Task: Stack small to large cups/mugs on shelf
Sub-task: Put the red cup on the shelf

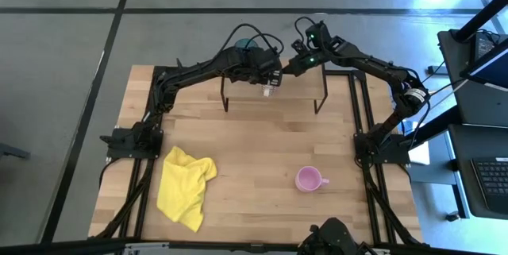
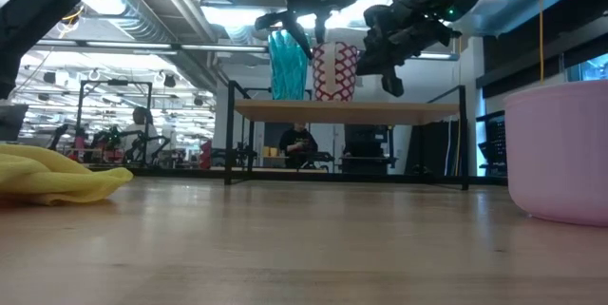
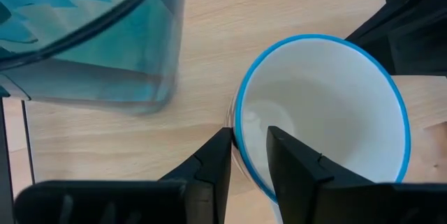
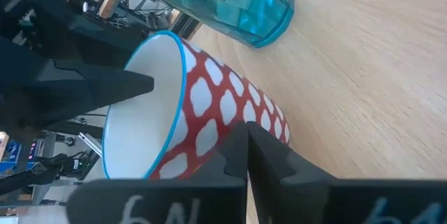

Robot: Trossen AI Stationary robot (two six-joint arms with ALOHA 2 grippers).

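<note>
From above, both arms meet over the shelf [image 1: 274, 88]; the pink mug [image 1: 309, 179] stands on the table, near a yellow cloth [image 1: 185, 185].

The low view shows the teal tumbler [image 2: 287, 66] and a red-and-white patterned cup [image 2: 334, 70] side by side on the shelf.

The left gripper [image 3: 248, 155] straddles the cup's rim.

The right gripper [image 4: 246, 155] has its fingers pressed together, empty, beside the cup.

pink mug [image 2: 560, 148]: we see it cut off at low view's right edge | teal tumbler [image 3: 91, 35]: top cropped in left wrist view
</note>
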